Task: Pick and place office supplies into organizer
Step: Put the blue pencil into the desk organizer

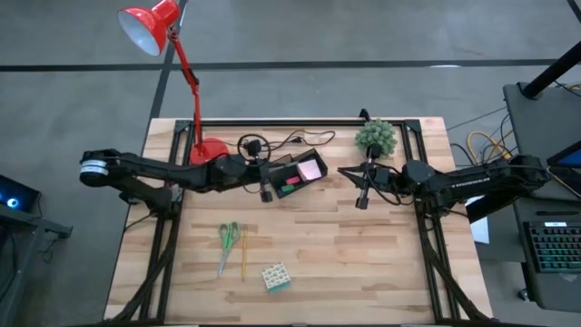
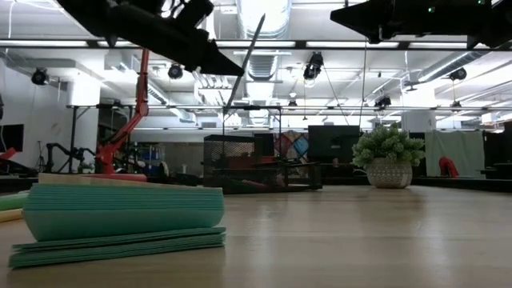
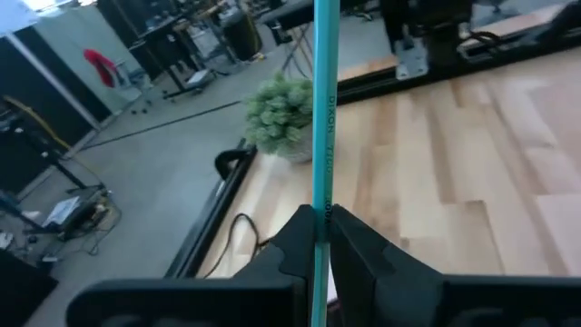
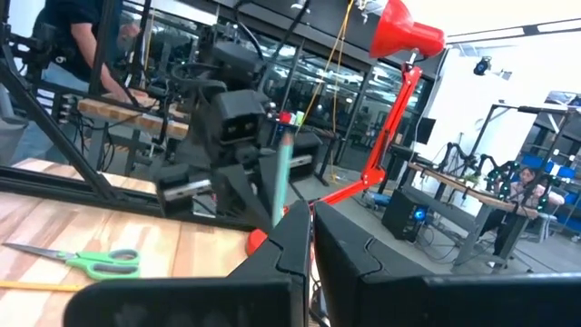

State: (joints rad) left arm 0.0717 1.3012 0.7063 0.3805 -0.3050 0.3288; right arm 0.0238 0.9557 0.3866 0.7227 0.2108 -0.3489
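My left gripper (image 1: 265, 186) hangs at the left end of the black organizer (image 1: 296, 173) and is shut on a teal pencil (image 3: 324, 109). In the low view the pencil (image 2: 244, 64) slants steeply above the organizer (image 2: 256, 164). The organizer holds a pink sticky-note pad (image 1: 310, 169) and a green eraser (image 1: 290, 181). Green-handled scissors (image 1: 229, 241), a yellow pencil (image 1: 243, 256) and a teal stack of note pads lie on the near half of the table. My right gripper (image 1: 362, 202) hangs shut and empty near the plant. My left gripper pinches the teal pencil between its two fingertips (image 3: 349, 238), on the shaft (image 3: 321, 211). The fingers reach in from the table's left, slanting down. The pencil is lifted clear and tilted, its lower end (image 2: 230, 106) above the organizer and the upper end (image 2: 262, 18) standing high.
A red desk lamp (image 1: 150, 27) stands on its base (image 1: 209, 150) left of the organizer, with a black cable (image 1: 272, 142) behind it. A small green plant (image 1: 376, 136) sits at the far edge. Bare wood (image 1: 363, 263) lies right of the stack of note pads.
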